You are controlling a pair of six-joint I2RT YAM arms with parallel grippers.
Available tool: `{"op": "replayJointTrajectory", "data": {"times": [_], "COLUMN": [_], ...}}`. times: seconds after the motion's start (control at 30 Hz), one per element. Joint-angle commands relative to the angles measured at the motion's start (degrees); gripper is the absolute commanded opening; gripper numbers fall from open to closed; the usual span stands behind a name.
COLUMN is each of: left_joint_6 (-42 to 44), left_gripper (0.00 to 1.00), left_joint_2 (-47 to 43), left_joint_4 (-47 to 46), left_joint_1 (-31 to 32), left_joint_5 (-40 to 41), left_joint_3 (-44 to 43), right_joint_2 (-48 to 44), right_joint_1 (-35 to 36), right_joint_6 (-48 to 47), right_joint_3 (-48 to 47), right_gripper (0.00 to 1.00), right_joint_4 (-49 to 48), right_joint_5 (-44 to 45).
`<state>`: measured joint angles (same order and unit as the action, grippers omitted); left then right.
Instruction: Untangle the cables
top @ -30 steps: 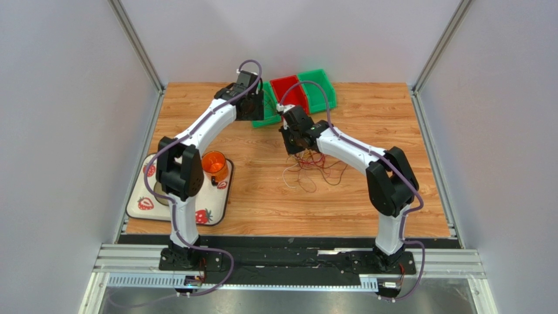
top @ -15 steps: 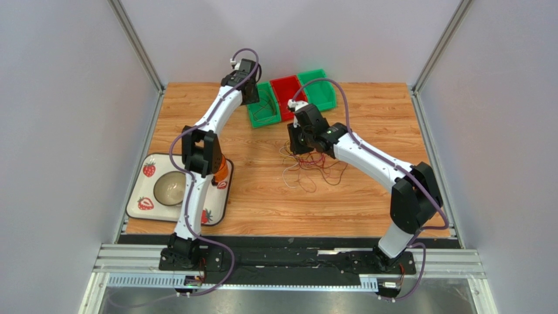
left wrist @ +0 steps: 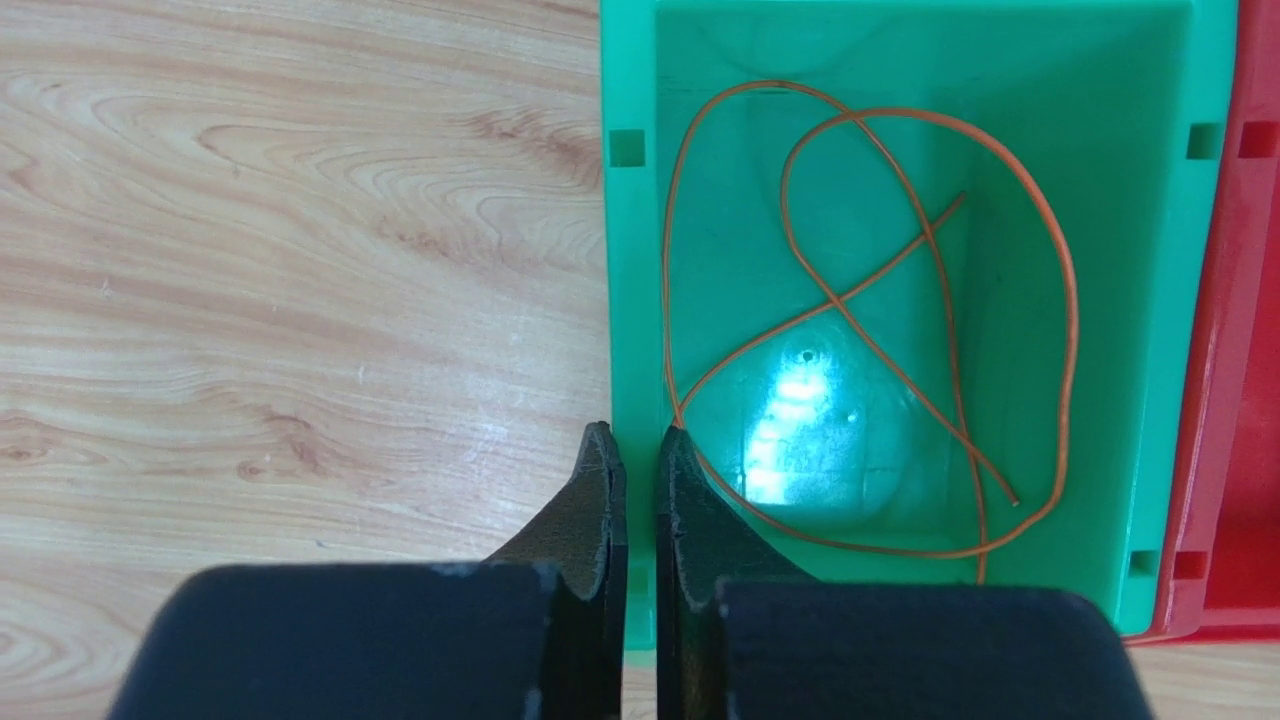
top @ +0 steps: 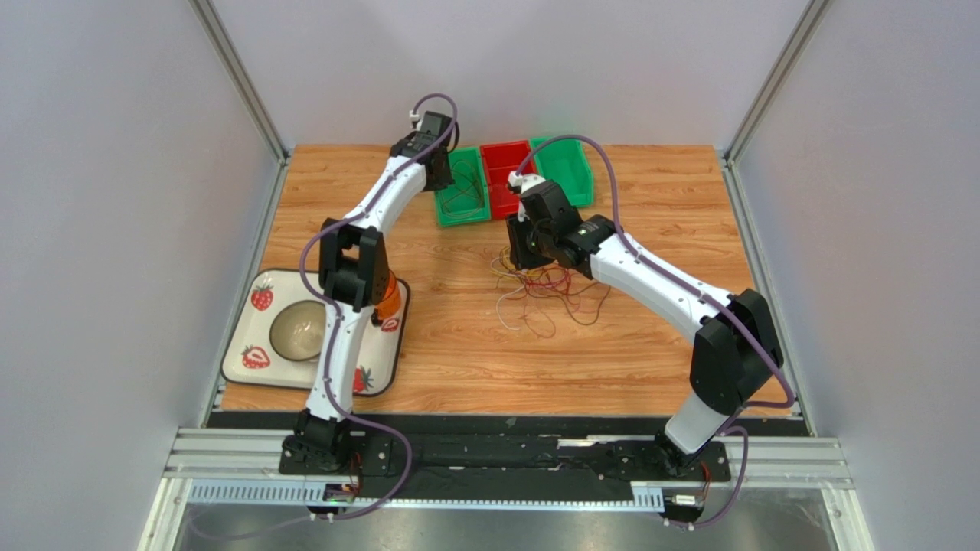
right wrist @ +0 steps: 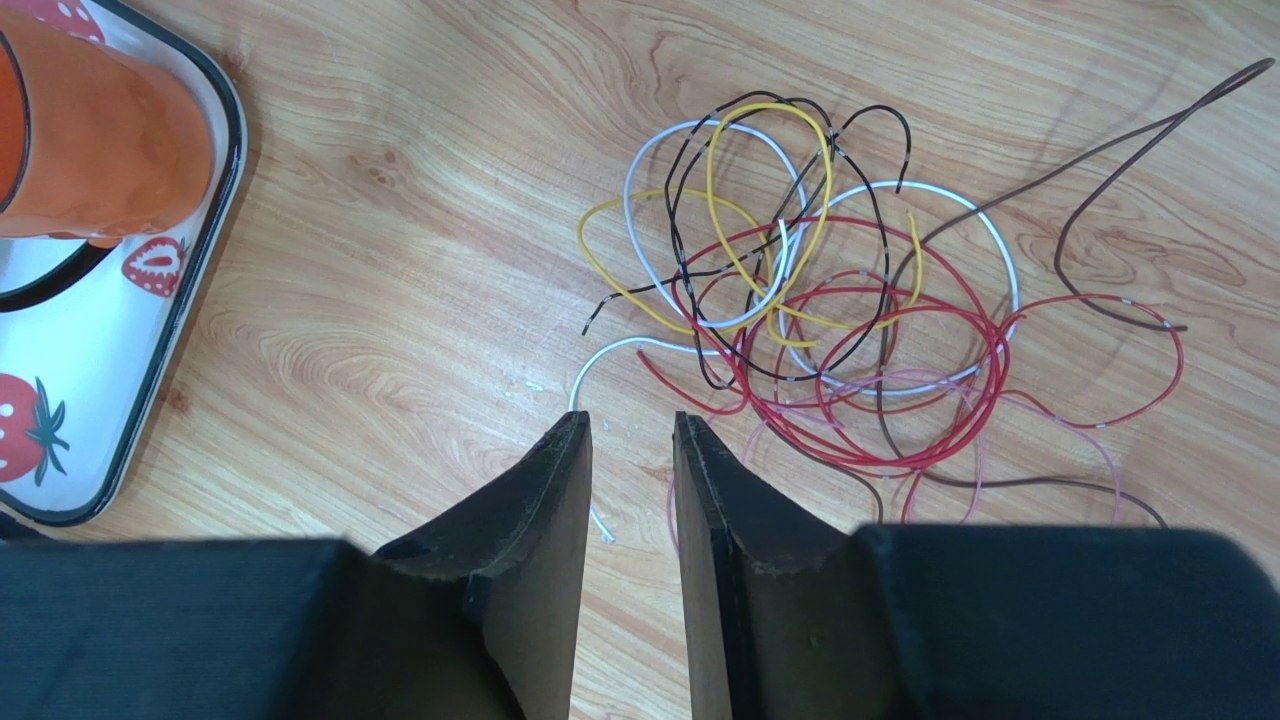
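One: Many cables (right wrist: 781, 323) are lying tangled on the counter (right wrist: 376, 300), with red, yellow, white, black and brown loops crossing. A single orange cable (left wrist: 1070, 345) is resting looped inside the green bin (left wrist: 631, 225).
Two: And the arms?
One: The right tool (right wrist: 631, 435) is hovering just beside the tangle, fingers slightly parted, gripping nothing. The left tool (left wrist: 639, 450) is gripping the bin's left wall, clenched to a thin slit, the wall pinched between its fingers.

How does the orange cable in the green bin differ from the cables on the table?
The orange cable lies alone, loosely looped inside the green bin. The other cables are of several colours and tangled together on the wooden table. Both are thin wires.
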<state>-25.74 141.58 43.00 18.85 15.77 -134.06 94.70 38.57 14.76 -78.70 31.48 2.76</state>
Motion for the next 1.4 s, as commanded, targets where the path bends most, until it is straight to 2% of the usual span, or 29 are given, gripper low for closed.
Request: {"op": "replayJointTrajectory", "data": {"times": [0.0, 0.13, 0.27, 0.43, 0.53, 0.77, 0.8, 0.83, 0.87, 0.9, 0.97, 1.0, 1.07, 1.17, 1.27, 1.3, 1.37], "left_joint_6": [4.7, 4.7, 5.3, 6.0, 7.1, 8.3, 8.2, 8.1, 7.7, 7.2, 6.8, 6.8, 7.3, 8.2, 7.5, 7.3, 7.9], "left_gripper": [0.00, 0.00, 0.00, 0.00, 0.00, 0.03, 0.07, 0.15, 0.28, 0.48, 0.62, 0.76, 0.87, 0.90, 0.79, 0.71, 0.69], "left_joint_2": [-5.4, -10.4, -16.9, -20.6, -20.1, -16.2, -15.5, -14.4, -14.1, -14.9, -16.8, -18.9, -21.2, -25.0, -29.3, -32.6, -36.4], "left_joint_4": [-2.0, -3.2, -10.3, -13.6, -13.7, -9.1, -7.7, -6.6, -5.4, -5.4, -7.4, -8.1, -10.0, -9.3, -7.7, -9.1, -12.6], "left_joint_1": [0.7, 0.9, 1.4, 2.2, 2.9, 2.6, 2.6, 2.7, 2.7, 2.7, 2.7, 2.7, 2.7, 2.7, 2.9, 3.1, 4.5], "left_joint_5": [0.3, 0.9, 1.6, 2.3, 2.5, 1.7, 1.8, 1.6, 1.5, 1.5, 1.9, 2.0, 2.4, 4.3, 2.7, 1.9, -0.1], "left_joint_3": [6.7, 12.7, 26.4, 33.1, 32.8, 23.4, 21.8, 19.4, 19.1, 19.4, 22.5, 23.7, 26.9, 27.4, 29.2, 30.9, 38.9], "right_joint_2": [-1.4, -1.5, -1.8, -1.9, -1.9, -2.7, -2.8, -2.9, -3.0, -3.3, -3.5, -3.5, -3.4, -3.1, -3.4, -3.5, -4.0], "right_joint_1": [-0.1, -0.1, -0.1, -0.1, -0.1, -0.1, -0.1, -0.2, -0.1, -0.2, -0.1, -0.2, -0.2, -0.5, -1.1, -1.5, -3.0], "right_joint_6": [0.4, 0.5, 0.6, 0.8, 0.8, 0.8, 0.7, 0.7, 0.6, 0.6, 0.7, 0.8, 1.2, 2.3, 3.4, 4.5, 5.7], "right_joint_3": [-1.2, -1.1, -0.8, -0.8, -0.8, -0.2, -0.3, -0.4, -0.5, -0.5, -0.4, -0.4, -0.5, -0.8, -0.7, -0.5, 0.2], "right_gripper": [0.31, 0.31, 0.31, 0.31, 0.31, 0.30, 0.30, 0.30, 0.30, 0.30, 0.30, 0.30, 0.30, 0.32, 0.33, 0.34, 0.36], "right_joint_4": [-0.2, 0.0, -0.1, 0.0, -0.2, 0.1, 0.3, 0.5, 0.8, 0.8, 0.8, 0.8, 0.8, 0.9, 1.1, 1.0, 1.0], "right_joint_5": [1.1, 1.3, 1.6, 1.4, 1.0, 1.0, 1.1, 1.4, 1.5, 1.7, 2.2, 2.7, 3.0, 2.9, 4.1, 4.8, 4.7]}}
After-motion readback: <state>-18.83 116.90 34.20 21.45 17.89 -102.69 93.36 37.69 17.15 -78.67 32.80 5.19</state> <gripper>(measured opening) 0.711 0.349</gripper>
